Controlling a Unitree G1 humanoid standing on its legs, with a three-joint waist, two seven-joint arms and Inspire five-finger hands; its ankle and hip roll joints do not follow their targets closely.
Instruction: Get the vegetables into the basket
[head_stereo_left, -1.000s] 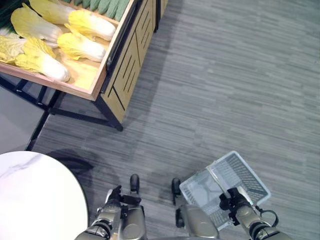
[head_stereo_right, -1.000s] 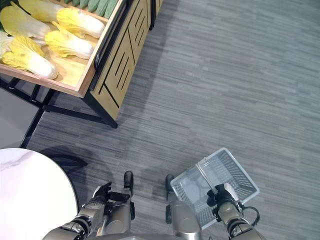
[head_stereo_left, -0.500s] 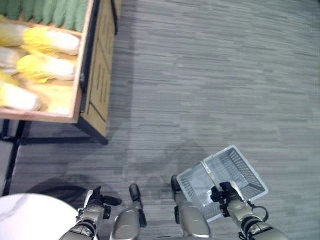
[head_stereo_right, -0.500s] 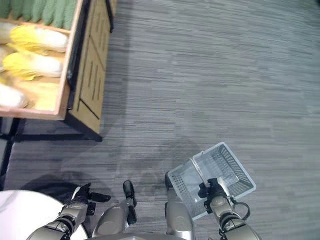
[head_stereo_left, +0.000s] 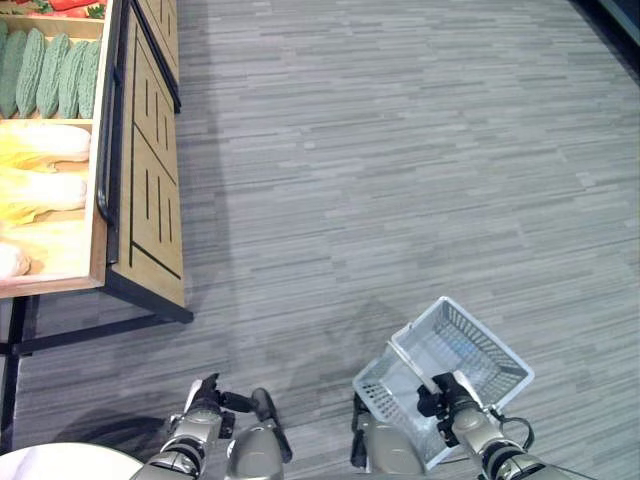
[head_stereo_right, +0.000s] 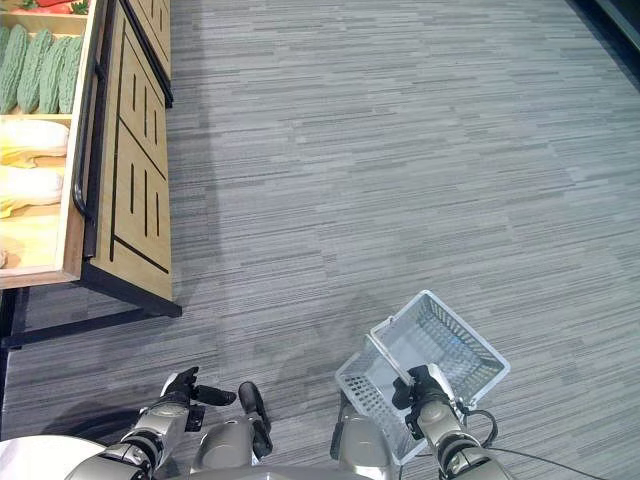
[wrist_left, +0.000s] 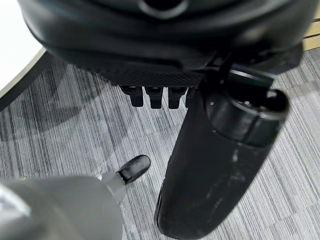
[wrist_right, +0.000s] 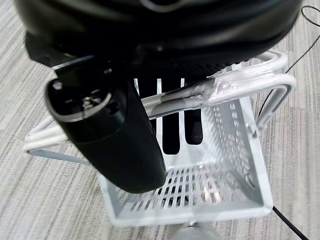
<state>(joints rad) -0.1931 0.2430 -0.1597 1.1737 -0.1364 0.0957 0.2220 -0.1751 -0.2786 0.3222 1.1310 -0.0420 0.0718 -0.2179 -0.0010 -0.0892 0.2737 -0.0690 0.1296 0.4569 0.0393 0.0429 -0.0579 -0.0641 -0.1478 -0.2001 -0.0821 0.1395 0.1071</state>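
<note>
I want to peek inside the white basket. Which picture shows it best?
The right wrist view: it looks into the white plastic slotted basket, nothing inside, with the right hand curled round its handle. Both eye views show it small, hanging above the grey floor.

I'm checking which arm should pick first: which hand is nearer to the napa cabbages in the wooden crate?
Left. The left hand hangs empty below the napa cabbages on their side; the right hand is farther across, holding the basket by its handle.

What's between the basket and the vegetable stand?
Bare grey floor, seen in the left eye view. The basket hangs from the right hand; the stand with cabbages sits far left.
</note>
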